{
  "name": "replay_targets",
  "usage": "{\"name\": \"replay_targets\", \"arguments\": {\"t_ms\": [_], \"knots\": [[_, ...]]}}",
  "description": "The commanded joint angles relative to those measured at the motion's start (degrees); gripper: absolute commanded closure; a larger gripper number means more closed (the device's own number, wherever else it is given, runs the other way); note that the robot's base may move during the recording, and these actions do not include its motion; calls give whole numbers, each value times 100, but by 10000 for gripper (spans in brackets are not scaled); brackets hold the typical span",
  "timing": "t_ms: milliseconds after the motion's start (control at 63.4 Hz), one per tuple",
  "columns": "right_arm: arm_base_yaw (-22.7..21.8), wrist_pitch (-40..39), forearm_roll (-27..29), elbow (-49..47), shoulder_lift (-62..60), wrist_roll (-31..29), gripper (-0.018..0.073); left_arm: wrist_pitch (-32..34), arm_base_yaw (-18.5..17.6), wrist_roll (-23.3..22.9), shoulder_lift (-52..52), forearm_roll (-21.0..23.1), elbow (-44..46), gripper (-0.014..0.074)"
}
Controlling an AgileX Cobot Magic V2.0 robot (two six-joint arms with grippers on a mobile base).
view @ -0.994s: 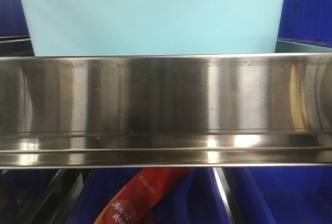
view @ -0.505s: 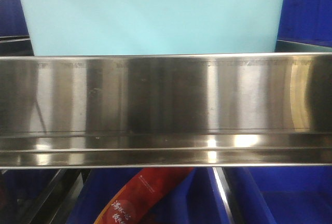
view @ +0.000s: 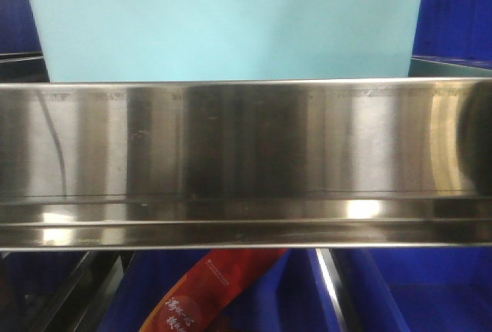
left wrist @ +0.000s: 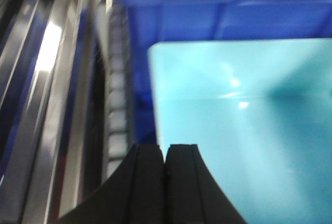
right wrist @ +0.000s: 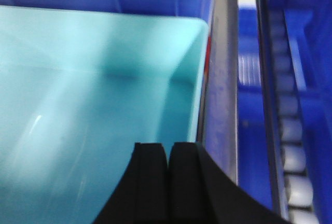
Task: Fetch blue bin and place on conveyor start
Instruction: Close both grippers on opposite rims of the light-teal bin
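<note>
On the left, the left gripper [left wrist: 166,149] hangs over the blue bin [left wrist: 233,130] just inside its left wall. Its jaws are pressed together with nothing seen between them, and a roller track [left wrist: 116,110] runs just beyond that wall. Closed like this, the jaws probably serve as a slim blade to bear against the wall rather than pinch it.

In the middle, the bin sits on the shelf with its base hidden behind the stainless shelf rail [view: 246,140], flanked by dark blue crates [view: 453,9]. It likely has to be lifted over the rail, not slid forward.

On the right, the right gripper [right wrist: 168,147] mirrors the first, jaws likewise pressed together just inside the right wall. Two arms at opposite walls suit a tub too wide for one. The conveyor start shows in no view, so the fetch looks barely begun.
</note>
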State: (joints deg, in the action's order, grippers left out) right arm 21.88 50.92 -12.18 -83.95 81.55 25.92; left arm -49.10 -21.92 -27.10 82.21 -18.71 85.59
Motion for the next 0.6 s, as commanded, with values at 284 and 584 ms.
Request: {"name": "replay_targets", "arguments": {"t_ms": [284,584], "knots": [[-15,1178,-220,-1410,1197,288,700,-687,-31,-209,894,47,1004,707],[-15,1411,-212,-1544,1426,288,393,-893,-42,-209,1144,22,1233,391]]}}
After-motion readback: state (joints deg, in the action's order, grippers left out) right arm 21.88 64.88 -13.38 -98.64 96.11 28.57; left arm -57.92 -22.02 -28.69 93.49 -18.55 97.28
